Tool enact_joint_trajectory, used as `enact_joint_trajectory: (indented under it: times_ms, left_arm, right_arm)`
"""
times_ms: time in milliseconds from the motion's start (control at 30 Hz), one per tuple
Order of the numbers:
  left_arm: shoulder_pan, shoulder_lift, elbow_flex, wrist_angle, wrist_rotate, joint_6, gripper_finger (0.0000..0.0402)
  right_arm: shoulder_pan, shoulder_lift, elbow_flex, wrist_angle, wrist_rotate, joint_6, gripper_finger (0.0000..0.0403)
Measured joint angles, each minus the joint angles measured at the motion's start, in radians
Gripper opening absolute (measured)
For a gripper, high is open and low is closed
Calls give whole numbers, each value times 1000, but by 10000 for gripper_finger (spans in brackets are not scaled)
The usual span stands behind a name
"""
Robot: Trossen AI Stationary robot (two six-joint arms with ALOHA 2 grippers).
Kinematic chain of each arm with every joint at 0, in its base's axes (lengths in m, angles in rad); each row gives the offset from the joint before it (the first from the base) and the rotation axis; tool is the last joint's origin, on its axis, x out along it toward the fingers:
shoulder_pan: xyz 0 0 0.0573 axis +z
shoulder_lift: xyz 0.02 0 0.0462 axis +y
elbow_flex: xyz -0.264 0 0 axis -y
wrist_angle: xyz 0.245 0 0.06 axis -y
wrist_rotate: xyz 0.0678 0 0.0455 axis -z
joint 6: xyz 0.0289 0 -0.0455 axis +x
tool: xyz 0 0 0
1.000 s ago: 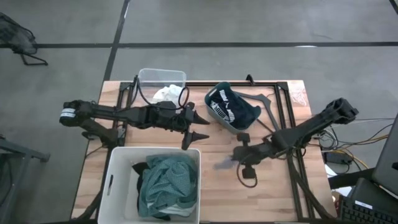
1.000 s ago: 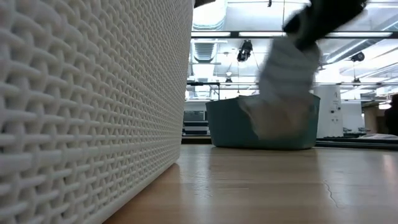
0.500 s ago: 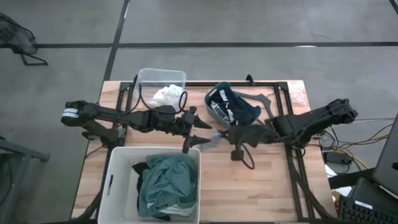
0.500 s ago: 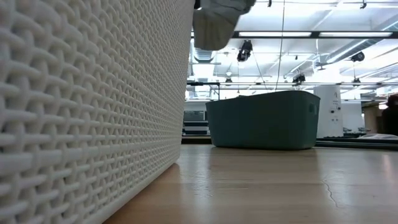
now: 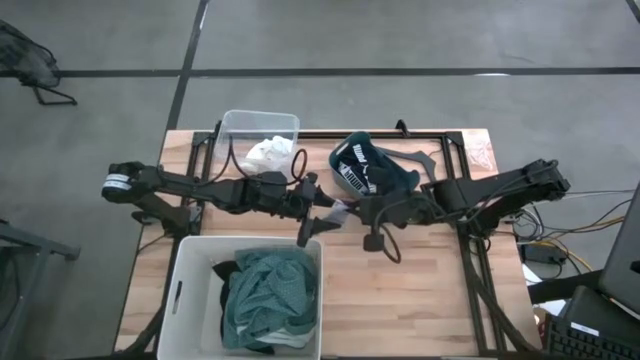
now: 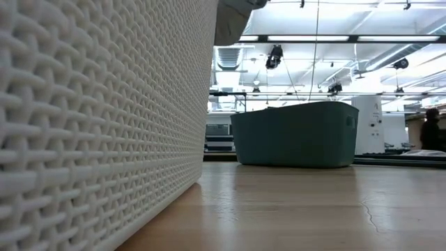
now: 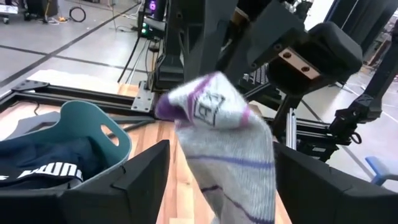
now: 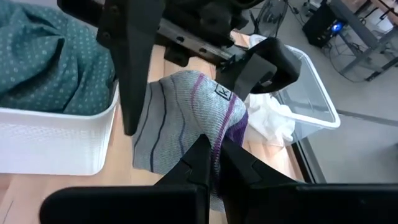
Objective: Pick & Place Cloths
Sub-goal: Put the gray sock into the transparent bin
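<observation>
1. Compared with a second ago, the right arm is now reaching higher and farther toward 11 o'clock across the table [image 5: 430,300], so the right gripper [image 5: 345,211] is sitting at the table's middle instead of at 4 o'clock, pinched tight on a grey sock [image 5: 336,212] with purple stripes.
2. The sock is hanging in the air between the wide-open fingers [image 7: 144,171] of the left gripper [image 5: 312,210], which is pointing toward 3 o'clock; I cannot tell whether the fingers are touching it.
3. The white tub [image 5: 190,285] is standing at 7 o'clock, holding a teal-green dotted cloth [image 5: 268,290] over darker cloths, its rim just below the two grippers.
4. The teal basket [image 5: 352,186] is sitting at 1 o'clock, holding a dark cloth [image 5: 385,175] with white lettering, just beside the right arm.
5. The clear bin [image 5: 262,130] is standing at 11 o'clock with a white cloth [image 5: 268,152] inside.
6. In the low view, the tub's woven wall is blocking the whole left side.
</observation>
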Motion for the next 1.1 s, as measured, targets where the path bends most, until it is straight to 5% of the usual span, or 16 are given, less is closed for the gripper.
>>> enact_joint_trajectory:
  times_ms: [233, 567, 1100]
  left_arm:
    - [0, 0, 0, -17, -3, 37, 201]
    - [2, 1, 0, 17, -40, 74, 16]
    - [34, -45, -2, -67, -152, 145, 16]
  right_arm:
    - [1, 1, -4, 49, -2, -21, 13]
    - [1, 6, -4, 72, -6, -22, 13]
    - [16, 5, -49, -53, 1, 159, 13]
